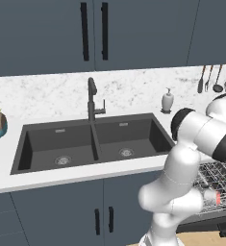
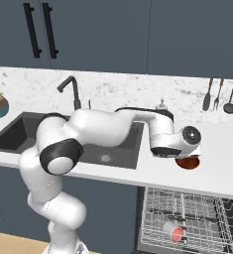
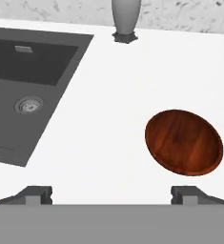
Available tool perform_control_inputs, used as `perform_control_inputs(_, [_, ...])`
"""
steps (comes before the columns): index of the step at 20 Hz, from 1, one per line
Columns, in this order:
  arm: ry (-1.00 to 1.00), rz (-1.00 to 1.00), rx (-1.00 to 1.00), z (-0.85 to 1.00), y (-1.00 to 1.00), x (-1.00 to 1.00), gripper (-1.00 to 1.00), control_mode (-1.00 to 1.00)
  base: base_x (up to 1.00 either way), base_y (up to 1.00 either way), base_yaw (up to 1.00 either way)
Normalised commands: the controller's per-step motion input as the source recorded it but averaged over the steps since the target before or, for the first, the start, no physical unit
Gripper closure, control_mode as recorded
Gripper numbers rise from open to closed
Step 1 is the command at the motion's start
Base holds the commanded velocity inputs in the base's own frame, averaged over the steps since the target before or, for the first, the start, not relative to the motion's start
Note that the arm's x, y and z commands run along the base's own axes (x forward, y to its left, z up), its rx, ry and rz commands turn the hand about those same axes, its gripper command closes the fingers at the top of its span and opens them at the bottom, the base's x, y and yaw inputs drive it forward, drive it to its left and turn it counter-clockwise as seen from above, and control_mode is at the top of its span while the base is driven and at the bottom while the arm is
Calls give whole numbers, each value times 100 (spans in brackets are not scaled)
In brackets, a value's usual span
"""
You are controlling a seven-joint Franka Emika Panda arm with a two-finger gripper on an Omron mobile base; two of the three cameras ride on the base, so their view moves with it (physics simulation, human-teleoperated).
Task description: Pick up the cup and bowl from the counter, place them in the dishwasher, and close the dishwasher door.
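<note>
My released hand [image 3: 111,193] hovers over the table [image 3: 108,124] left of the wooden bowl [image 3: 184,142]; descending off-centre, I risk knocking it away.

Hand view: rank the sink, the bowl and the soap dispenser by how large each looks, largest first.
1. sink, cut off by the frame's edge
2. bowl
3. soap dispenser, cropped at the top and farther from the camera, so its rank is unsure

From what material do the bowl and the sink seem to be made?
The bowl looks like dark red-brown wood with a smooth, slightly glossy finish: faint grain streaks run across it. The sink looks like matte black stone composite, perhaps coated metal: an even dark surface without reflections, only the drains are shiny.
</note>
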Motion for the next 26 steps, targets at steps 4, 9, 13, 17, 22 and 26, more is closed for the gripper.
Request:
perform_control_inputs(4, [42,0,-1,23,0,98,-100,-100,0,0,0])
perform_control_inputs(9, [2,0,0,-9,-8,23,-100,-100,0,0,0])
perform_control_inputs(13, [0,0,1,-12,-28,0,-100,-100,0,0,0])
perform_control_inputs(17, [0,0,3,-21,-55,11,-100,-100,0,0,0])
perform_control_inputs(22, [0,0,0,-37,-42,11,-100,-100,0,0,0])
perform_control_inputs(26, [2,0,0,-33,-1,1,-100,-100,0,0,0])
